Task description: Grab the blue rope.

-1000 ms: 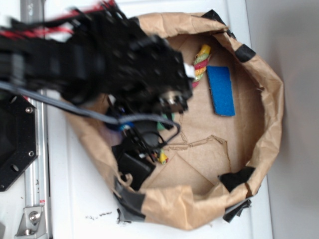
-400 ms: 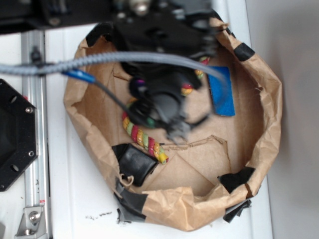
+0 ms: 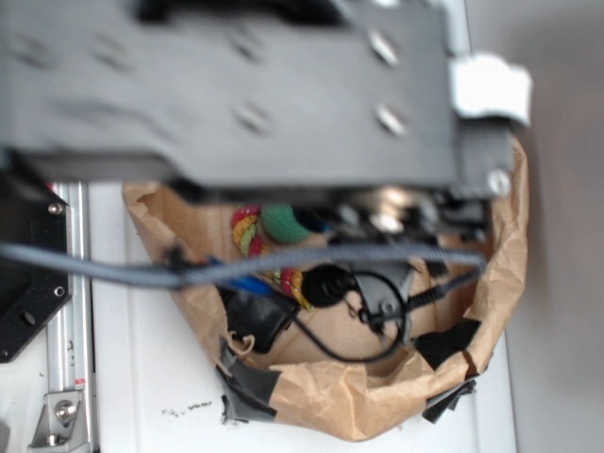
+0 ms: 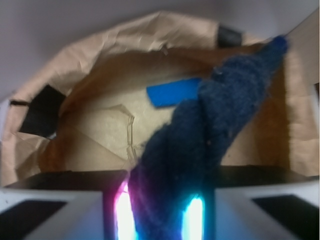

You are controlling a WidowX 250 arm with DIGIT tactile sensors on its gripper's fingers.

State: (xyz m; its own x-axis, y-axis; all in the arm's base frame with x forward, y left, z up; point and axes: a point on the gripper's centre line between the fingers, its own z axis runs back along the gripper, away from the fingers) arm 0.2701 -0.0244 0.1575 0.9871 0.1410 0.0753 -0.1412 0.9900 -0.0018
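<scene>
Wrist view: the gripper (image 4: 161, 212) is closed on the blue rope (image 4: 210, 125), whose thick twisted strands run from between the jaws up and to the right, ending near the far paper wall. The rope sits squarely between the two lit finger faces, and no gap shows on either side of it. Below and beyond lie the floor of the paper bag (image 4: 95, 55) and a flat blue block (image 4: 172, 91); whether the rope's free end rests on anything cannot be told from here.

Exterior view: the arm (image 3: 236, 90) fills the upper half, blurred and close to the camera, reaching across the bag (image 3: 377, 406) so that most of its inside is covered. The rope itself is hidden here. At the bag's left side a striped rope (image 3: 247, 229) lies touching a green ball (image 3: 285, 224), and a grey cable (image 3: 283, 262) loops across the opening.

The grab appears made. To do this step well, the jaws should hold firm pressure, since soft rope compresses and can slide, and any lift should be straight and slow, so the trailing end clears the bag wall without snagging.
</scene>
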